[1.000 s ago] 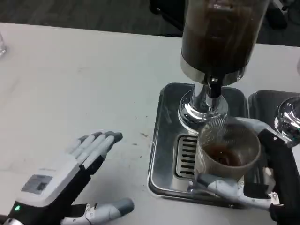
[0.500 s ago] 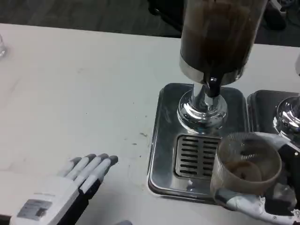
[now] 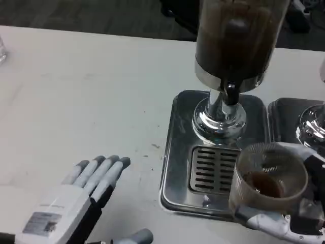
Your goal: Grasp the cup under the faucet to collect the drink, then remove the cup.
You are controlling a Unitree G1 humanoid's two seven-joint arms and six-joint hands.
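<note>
A clear ribbed cup (image 3: pixel 269 183) with a little dark drink in its bottom is gripped by my right hand (image 3: pixel 292 216) at the lower right. It stands off to the right of the slotted drip grate (image 3: pixel 214 170), away from the black faucet (image 3: pixel 231 94). The faucet hangs from the dispenser's dark drink tank (image 3: pixel 237 38). My left hand (image 3: pixel 76 201) hovers open above the white table at the lower left, holding nothing.
The dispenser stands on a steel drip tray (image 3: pixel 175 152) with a chrome pedestal (image 3: pixel 219 119). A second tray (image 3: pixel 287 114) and chrome base (image 3: pixel 312 127) sit at the right edge. A glass (image 3: pixel 2 48) shows at the far left.
My right hand has carried the cup from under the faucet off to the right of the grate. My left hand drew back toward the lower left, then edged forward a little.
</note>
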